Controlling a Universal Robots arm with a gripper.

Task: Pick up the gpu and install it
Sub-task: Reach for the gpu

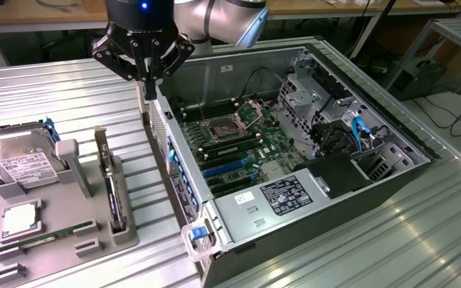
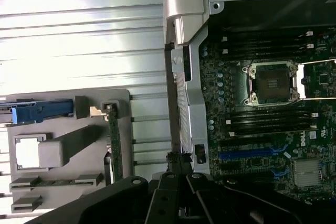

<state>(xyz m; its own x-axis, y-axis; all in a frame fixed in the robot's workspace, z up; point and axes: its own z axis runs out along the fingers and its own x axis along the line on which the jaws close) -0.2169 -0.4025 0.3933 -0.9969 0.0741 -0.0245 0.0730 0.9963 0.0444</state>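
- Currently the gripper point(image 1: 149, 93) point(image 2: 178, 157) hangs over the rear wall of the open computer case point(image 1: 214, 198) point(image 2: 184, 3), pointing down.
- Gripper state: fingers drawn narrow, close together, with nothing between them.
- The gpu point(image 1: 110, 192) point(image 2: 113, 140) stands on its long edge in 1 slot of the grey holder tray point(image 1: 54, 252) point(image 2: 123, 98), on the ribbed metal table point(image 1: 70, 96) point(image 2: 79, 35) – well apart from the gripper.
- Its silver end bracket point(image 1: 100, 147) rises upright at the end of the card nearer the gripper.
- In the exterior view, the tray lies at the exterior view's left of the case, just beside it.
- The tray also carries a hard drive point(image 1: 18, 159) with a white label, and a narrow green memory stick point(image 1: 46, 237) standing on its long edge.
- Inside the case, the motherboard point(image 1: 254, 150) point(image 2: 226, 77) is exposed – the processor socket point(image 1: 230, 123) point(image 2: 273, 82) stands open.
- The blue expansion slots point(image 1: 226, 168) point(image 2: 247, 155) on the motherboard hold no card.
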